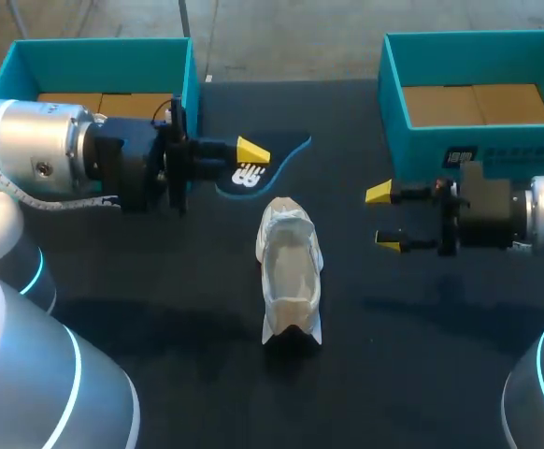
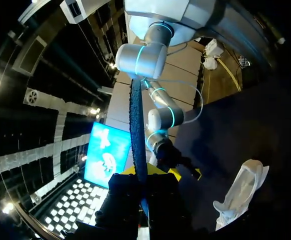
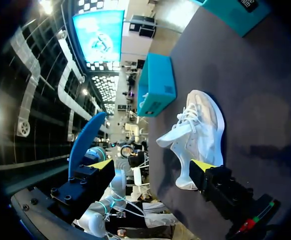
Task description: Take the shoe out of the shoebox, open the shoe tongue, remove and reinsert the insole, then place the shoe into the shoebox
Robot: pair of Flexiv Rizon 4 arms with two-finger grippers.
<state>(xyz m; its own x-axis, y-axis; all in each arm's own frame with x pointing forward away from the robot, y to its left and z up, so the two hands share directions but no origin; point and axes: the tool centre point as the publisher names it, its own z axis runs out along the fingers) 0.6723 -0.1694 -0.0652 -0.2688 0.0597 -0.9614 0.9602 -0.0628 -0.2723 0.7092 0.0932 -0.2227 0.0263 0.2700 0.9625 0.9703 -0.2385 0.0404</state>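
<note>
The white shoe point(image 1: 291, 271) stands on its sole in the middle of the dark table point(image 1: 160, 290), opening upward, outside both boxes and touched by neither arm. My left arm comes in from the left, and the left gripper point(image 1: 249, 154) is clamped on the blue insole point(image 1: 281, 157), which is held in the air just beyond the shoe's far end, clear of the table, and sticks out past the yellow tips towards the middle. In the left wrist view the insole point(image 2: 137, 125) shows edge-on as a dark thin strip running out ahead of the left gripper point(image 2: 141, 175), pinched between the two fingers, with the shoe point(image 2: 240, 192) lying off to one side below it. The right gripper point(image 1: 384, 218) hangs to the right of the shoe, well apart from it, its fingers spread wide with nothing between them (one yellow tip sits farther from the camera, one nearer). From the right wrist, the right gripper point(image 3: 153, 165) faces the shoe point(image 3: 198, 125), whose laces show, and the raised insole point(image 3: 85, 140) beyond it. The left shoebox point(image 1: 104, 51) sits at the table's far left, the right shoebox point(image 1: 393, 89) at its far right; both are open, each showing a brown floor.
</note>
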